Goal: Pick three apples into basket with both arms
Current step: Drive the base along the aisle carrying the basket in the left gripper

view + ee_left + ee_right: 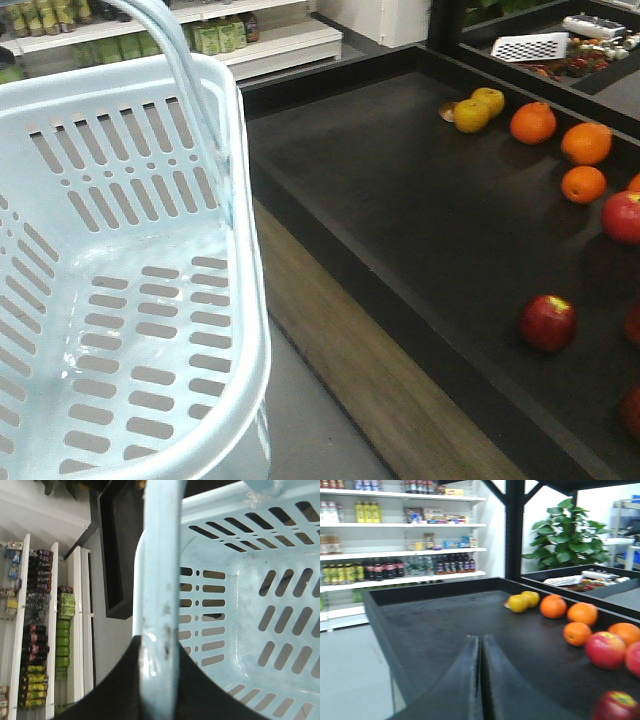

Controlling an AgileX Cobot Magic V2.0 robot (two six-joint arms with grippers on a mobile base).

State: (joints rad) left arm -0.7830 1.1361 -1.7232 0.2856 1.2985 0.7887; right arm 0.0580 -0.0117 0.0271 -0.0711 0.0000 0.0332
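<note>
Apple of the dark maroon kind, yellowish at its stem dimple, lies by itself on the black tray ahead of me and to my right, toward the tray's near side and well apart from the basket. Two more dark red fruit are cut off by the right edge of the front view, and too little of them shows for me to name them. A brighter red apple sits farther back, with four oranges beyond it and two yellow citrus fruit touching each other at the far end of that line. The light blue basket hangs on my left, outside the tray and beside its front wall, its slotted floor and sides facing the front camera. My left gripper is clamped on the basket's hoop handle, with a black finger on each side of the blue bar. My right gripper points out across the tray with its jaws together, only a hairline between the fingers and nothing held. The maroon apple shows low at the right of that view, off to the side of the fingertips. Behind the tray stand shop shelves of bottles and a leafy potted plant.
</note>
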